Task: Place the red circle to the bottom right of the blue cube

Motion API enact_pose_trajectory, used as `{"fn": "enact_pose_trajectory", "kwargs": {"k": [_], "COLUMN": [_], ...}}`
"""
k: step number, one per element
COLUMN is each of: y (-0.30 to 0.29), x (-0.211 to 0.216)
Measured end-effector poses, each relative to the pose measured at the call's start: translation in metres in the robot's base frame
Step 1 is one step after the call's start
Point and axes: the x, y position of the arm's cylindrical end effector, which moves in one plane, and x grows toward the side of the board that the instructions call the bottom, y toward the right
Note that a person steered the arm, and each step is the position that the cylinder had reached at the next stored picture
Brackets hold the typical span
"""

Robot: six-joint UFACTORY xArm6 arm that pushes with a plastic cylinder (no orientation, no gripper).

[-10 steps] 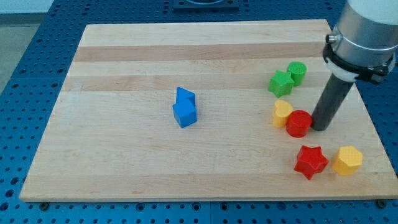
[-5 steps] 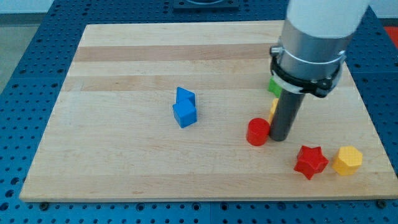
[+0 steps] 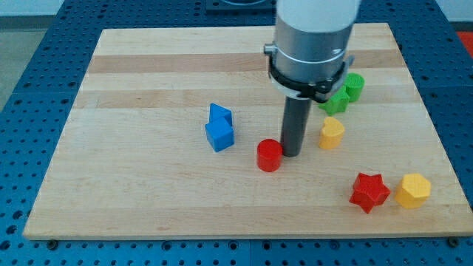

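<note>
Wooden board [image 3: 148,199], pale and striped with lighter and darker planks, fills most of the view on a blue perforated table [image 3: 22,111]. Nearest the view's bottom, at the right, a red star [image 3: 369,191] lies just beside a yellow hexagonal block [image 3: 412,190]. Further up, near the board's middle, the red circle [image 3: 269,155] is a short, glossy cylinder standing flat on its base. It sits to the lower right of the blue cube [image 3: 219,136], with a clear gap of bare wood between them. My tip [image 3: 291,154] stands touching, or all but touching, the red circle's right side; the arm ends in a plain rod, so it has no jaws and holds nothing. To the right of the rod lies a yellow block [image 3: 332,133]. A second blue block [image 3: 219,114] touches the blue cube's upper edge. Farthest up, a green star [image 3: 336,101] and a green cylinder [image 3: 354,86] sit close together, partly hidden by the arm's grey housing.
</note>
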Motion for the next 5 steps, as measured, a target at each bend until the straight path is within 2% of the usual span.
{"fn": "enact_pose_trajectory", "kwargs": {"k": [3, 5], "y": [-0.029, -0.045], "x": [-0.005, 0.027]}}
